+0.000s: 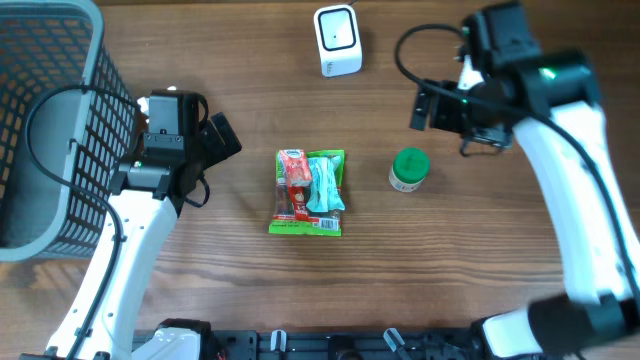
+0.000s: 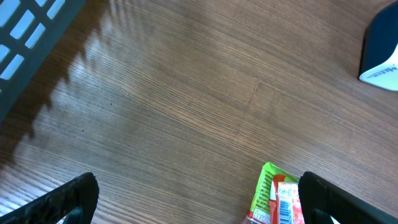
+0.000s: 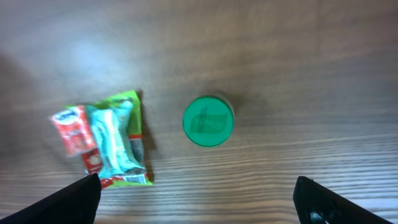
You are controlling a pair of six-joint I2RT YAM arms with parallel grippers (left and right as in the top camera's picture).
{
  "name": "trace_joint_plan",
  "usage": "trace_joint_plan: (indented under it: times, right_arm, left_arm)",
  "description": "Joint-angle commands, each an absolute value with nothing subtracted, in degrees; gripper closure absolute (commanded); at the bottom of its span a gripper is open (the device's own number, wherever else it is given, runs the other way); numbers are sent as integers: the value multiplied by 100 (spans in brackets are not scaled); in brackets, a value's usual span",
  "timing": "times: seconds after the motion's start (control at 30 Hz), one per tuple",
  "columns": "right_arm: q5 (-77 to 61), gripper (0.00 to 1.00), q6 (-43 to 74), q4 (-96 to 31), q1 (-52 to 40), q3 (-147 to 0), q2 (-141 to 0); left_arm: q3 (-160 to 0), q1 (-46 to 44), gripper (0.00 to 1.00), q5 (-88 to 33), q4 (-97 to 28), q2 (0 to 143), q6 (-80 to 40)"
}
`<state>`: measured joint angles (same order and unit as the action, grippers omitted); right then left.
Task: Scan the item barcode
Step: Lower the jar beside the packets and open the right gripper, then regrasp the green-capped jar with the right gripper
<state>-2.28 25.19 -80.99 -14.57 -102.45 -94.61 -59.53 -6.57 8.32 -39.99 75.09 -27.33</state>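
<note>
Small green-lidded jar (image 1: 409, 168) stands upright on the wooden surface (image 1: 450, 270), just ahead of the released, empty right pincer (image 3: 196, 200). The flat green snack packet (image 1: 309, 192), long axis running away from the robot, lies nearer the left pincer (image 2: 199, 200), which is also released.

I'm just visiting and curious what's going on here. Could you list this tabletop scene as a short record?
Surface: wooden table
Centre item: green snack packet, lying flat
Second item: green-lidded jar, upright, beside the packet, not touching
Device: white scanner, far edge
Container: grey mesh basket, at one side
Left end effector: open, empty
Right end effector: open, empty, near jar
</note>
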Motion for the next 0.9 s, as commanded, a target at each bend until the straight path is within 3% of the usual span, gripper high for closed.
trace_joint_plan:
  times: [0.0,0.37,0.43,0.53,0.57,0.73,0.87]
  right_arm:
    - [-683,0,2403,-8014,-1450,-9922,-10077]
    - [-694,1,2993,-6182,-1448,-7922,-10602]
    - [-668,6,2974,-5911,-1457,-7738,-10602]
    - [-648,30,2993,-5677,-1455,-7647,-10602]
    - [-648,33,2995,-5645,-1455,-7647,-10602]
    - [-652,34,2871,-5513,-1466,-7647,-10602]
    - [-652,34,1833,-5352,-1503,-7649,-10602]
  left_arm:
    - [-5996,-620,0,886,-3986,7516,-2724]
    - [-5996,-620,0,886,-3986,7516,-2724]
    - [-5996,-620,0,886,-3986,7516,-2724]
    - [-5996,-620,0,886,-3986,7516,-2724]
    - [-5996,-620,0,886,-3986,7516,-2724]
    - [-5996,-620,0,886,-3986,7516,-2724]
    - [-5996,-620,0,886,-3986,7516,-2724]
